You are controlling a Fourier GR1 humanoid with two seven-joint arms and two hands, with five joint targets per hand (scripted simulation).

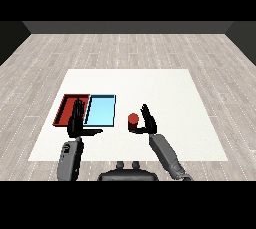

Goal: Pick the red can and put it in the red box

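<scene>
Hands came first, nearest me: the black right hand [148, 121] stood with straight, spread fingers just to the right of the small upright red cylindrical can [133, 120], not yet curled round it. The can stood on the white table [165, 93], its long axis vertical. The black left hand [77, 123], fingers relaxed, hovered farther off, over the flat red tray [64, 109]; beside it lay the light blue tray [101, 110].

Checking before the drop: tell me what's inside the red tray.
Nothing shows on the visible floor of the red tray. The left hand covers its right part, so that area stays unseen. The red can stands outside, by the right hand.
</scene>
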